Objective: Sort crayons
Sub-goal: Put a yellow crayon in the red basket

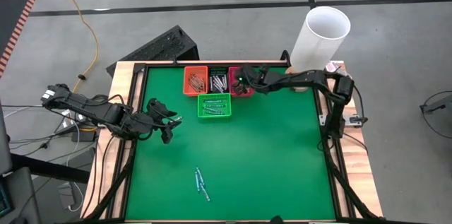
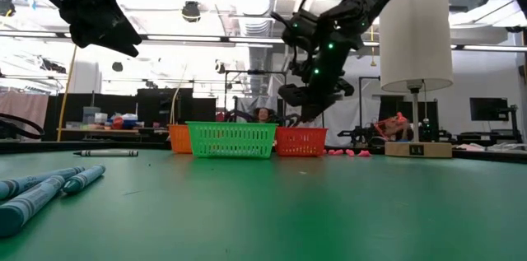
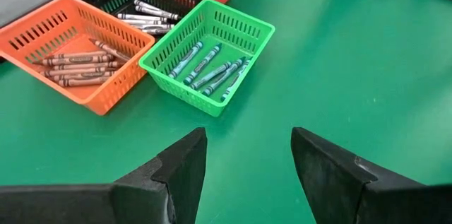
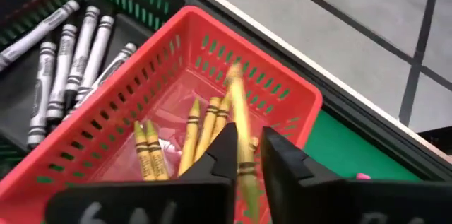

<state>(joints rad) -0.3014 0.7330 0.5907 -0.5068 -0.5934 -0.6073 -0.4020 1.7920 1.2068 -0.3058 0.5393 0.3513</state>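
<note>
Four small baskets stand at the far middle of the green table. The orange basket (image 3: 85, 54) has reddish crayons, the black one (image 4: 70, 47) grey-white crayons, the green one (image 3: 212, 54) teal crayons and the red one (image 4: 176, 90) yellow crayons. My right gripper (image 4: 248, 139) hangs over the red basket, its fingers a little apart with a blurred yellow crayon (image 4: 240, 111) between them. Three teal crayons (image 1: 201, 183) lie flat on the near table. My left gripper (image 3: 248, 139) waits open and bare above the table's left part. My right gripper has the yellow crayon's lower half (image 4: 246, 164) between its two fingers, which slant down from the table's right over the red basket. The gap is slightly wider than the crayon. I cannot tell whether either finger touches it. The crayon stands steeply, clear of the basket floor.
A tall white cylinder (image 1: 321, 37) stands on the far right corner of the frame. Small pink bits (image 2: 346, 152) lie beside the red basket. A wooden rim (image 1: 120, 83) surrounds the green table, whose middle and right part are bare.
</note>
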